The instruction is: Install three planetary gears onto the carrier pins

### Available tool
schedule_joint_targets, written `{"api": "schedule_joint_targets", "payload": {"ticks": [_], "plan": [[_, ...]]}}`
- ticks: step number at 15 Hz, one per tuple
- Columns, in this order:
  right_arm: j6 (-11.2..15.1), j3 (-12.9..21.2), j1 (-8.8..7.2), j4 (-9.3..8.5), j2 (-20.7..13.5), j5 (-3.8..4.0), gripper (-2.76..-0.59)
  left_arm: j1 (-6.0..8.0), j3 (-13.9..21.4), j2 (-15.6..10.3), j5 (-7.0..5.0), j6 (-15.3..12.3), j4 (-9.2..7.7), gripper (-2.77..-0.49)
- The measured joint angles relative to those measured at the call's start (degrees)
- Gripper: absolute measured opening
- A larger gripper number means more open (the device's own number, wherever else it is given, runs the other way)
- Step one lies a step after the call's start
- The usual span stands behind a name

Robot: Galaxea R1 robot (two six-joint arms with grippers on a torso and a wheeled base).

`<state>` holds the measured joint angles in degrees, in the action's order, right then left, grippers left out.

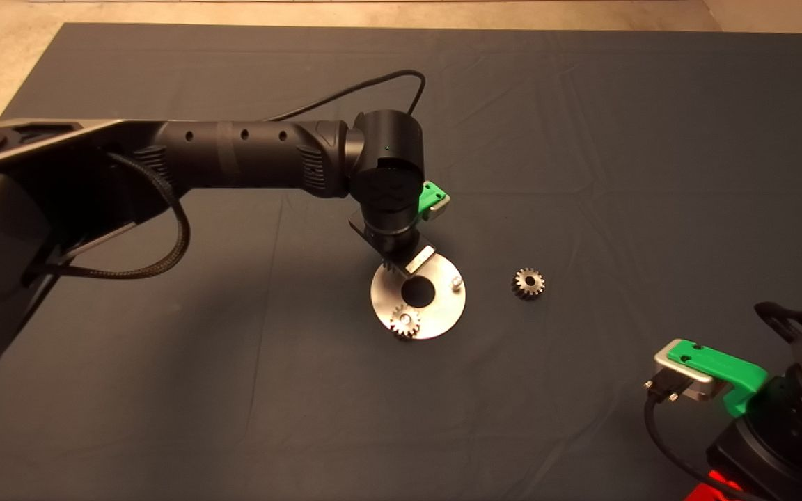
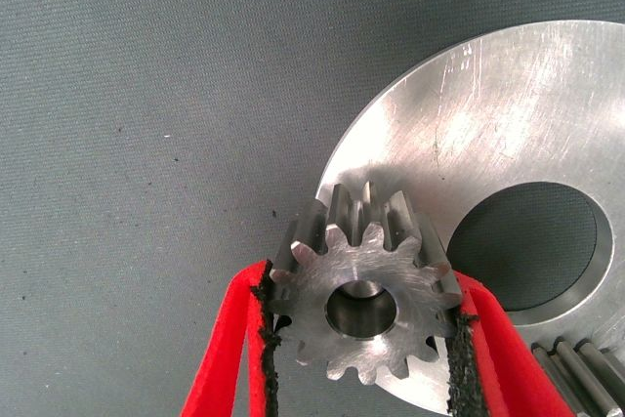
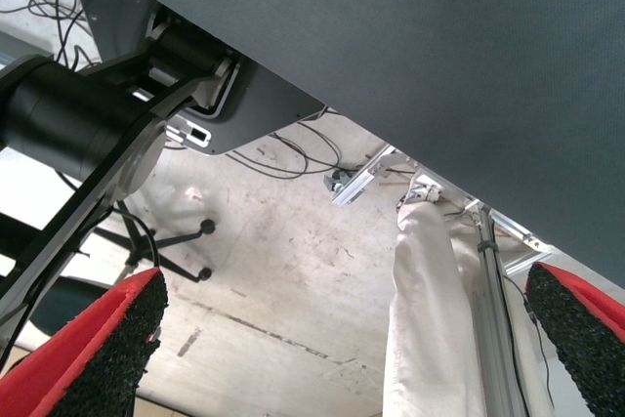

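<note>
Left gripper (image 2: 363,339): I see it clamped on a small silvery toothed metal gear (image 2: 363,295), at the shiny round steel disc's (image 1: 443,313) far rim.
Second gear (image 1: 405,322): seated on the disc's near pin.
Third gear (image 1: 528,283): right of disc, on the dark mat (image 1: 582,139).
Right gripper (image 3: 342,339): parked, fingers apart.

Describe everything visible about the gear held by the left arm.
The held gear is a small silvery-grey metal spur gear with short, blunt teeth and a round centre bore. The left tool grips it by its toothed sides between the black pads of its red fingers. It hangs over the rim of the shiny carrier disc, already on a pin.
</note>
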<state>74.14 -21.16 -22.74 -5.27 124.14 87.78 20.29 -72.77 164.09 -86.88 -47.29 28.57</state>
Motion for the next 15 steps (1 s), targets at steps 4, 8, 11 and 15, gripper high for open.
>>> {"api": "schedule_joint_targets", "payload": {"ticks": [4, 8, 11, 15], "plan": [[0.0, 0.0, -0.13, 0.0, 0.0, 0.02, -0.62, 0.0, 0.2, -0.1, -0.02, 0.0, 0.02, -2.47], [0.0, 0.0, -0.13, 0.0, 0.0, 0.06, -0.62, 0.02, 0.5, -0.4, -0.03, 0.0, 0.06, -2.42], [0.0, 0.0, -0.13, 0.0, 0.0, 0.04, -0.62, 0.02, 0.5, -0.4, -0.02, 0.0, 0.04, -2.33], [0.0, 0.0, -0.13, 0.0, 0.0, 0.04, -0.62, 0.07, 0.7, -0.4, -0.13, 0.0, 0.05, -2.16]]}}
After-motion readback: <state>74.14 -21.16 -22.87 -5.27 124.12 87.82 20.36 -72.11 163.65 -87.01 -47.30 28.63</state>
